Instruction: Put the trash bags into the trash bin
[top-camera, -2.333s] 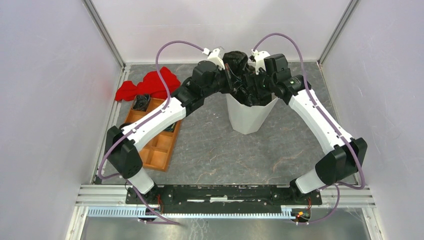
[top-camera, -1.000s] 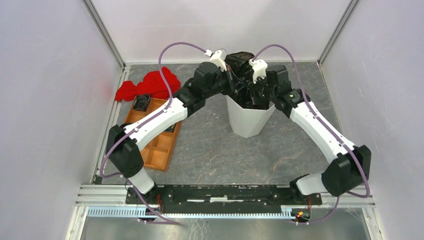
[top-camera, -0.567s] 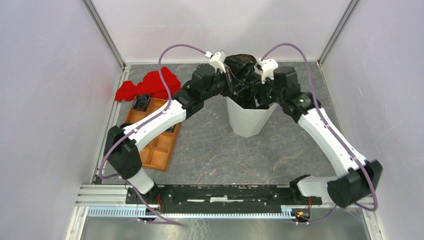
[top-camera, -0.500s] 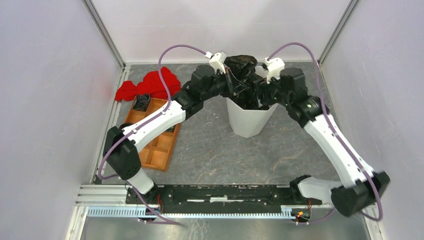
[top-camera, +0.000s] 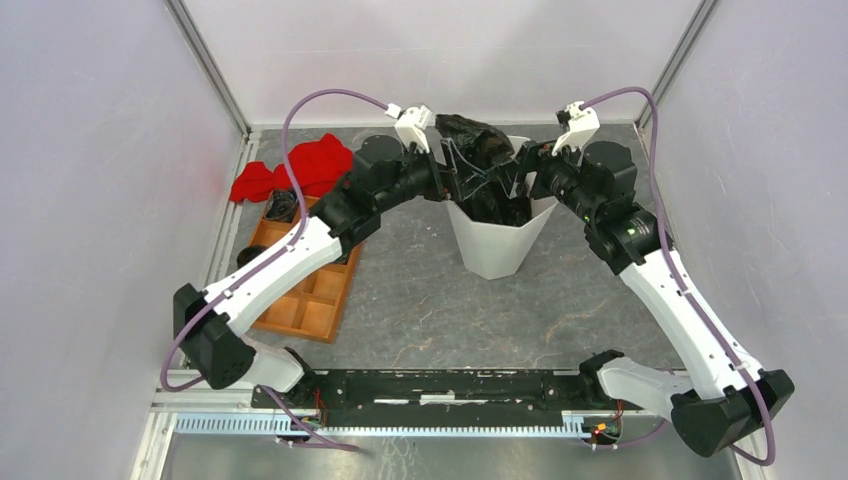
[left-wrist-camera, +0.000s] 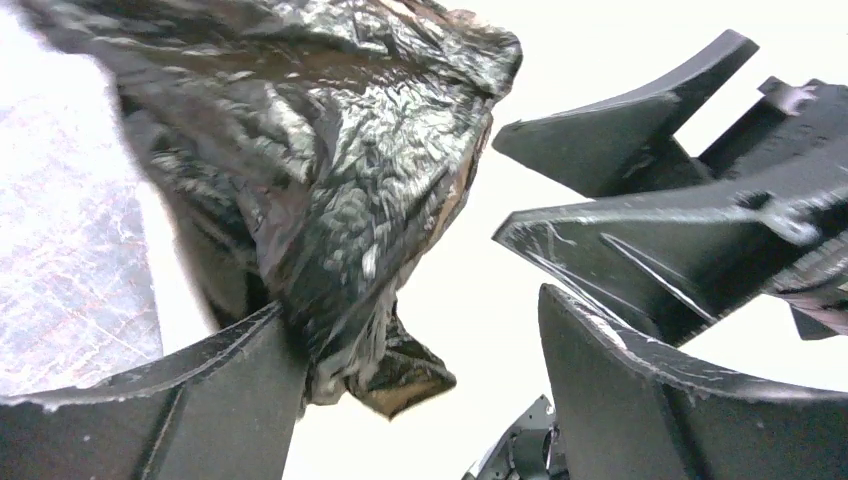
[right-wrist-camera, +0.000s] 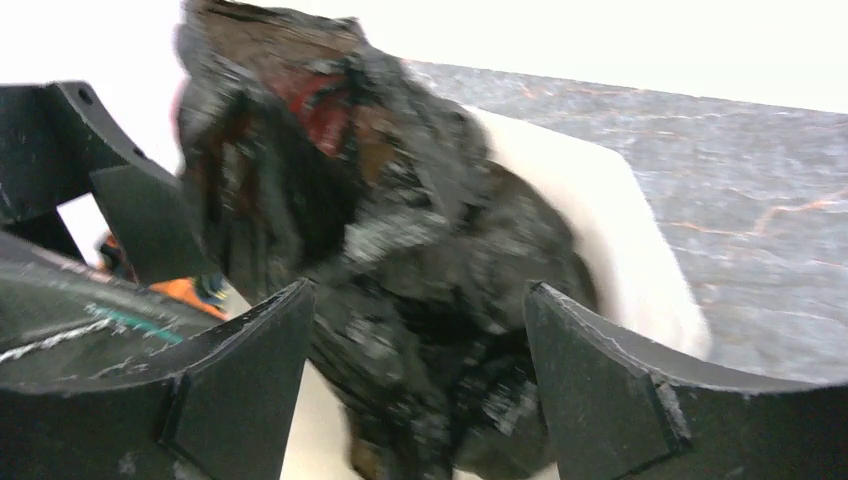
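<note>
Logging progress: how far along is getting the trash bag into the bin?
Mostly done: the trash bag sits in the trash bin, its top bulging over the rim. Nothing held: left gripper and right gripper are open beside it. Left: probably push the bulge down.

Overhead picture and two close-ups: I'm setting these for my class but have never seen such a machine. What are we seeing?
A left arm and a right arm, both robots, are bolted to a grey table. A fixed camera above took the overhead picture; each close-up comes from a wrist camera looking past its own pincer. On the table: a white bin, an orange tray, a red cloth. A crumpled black bag sits in the bin's mouth. The left pincer and right pincer flank it, both open, gripping nothing.
</note>
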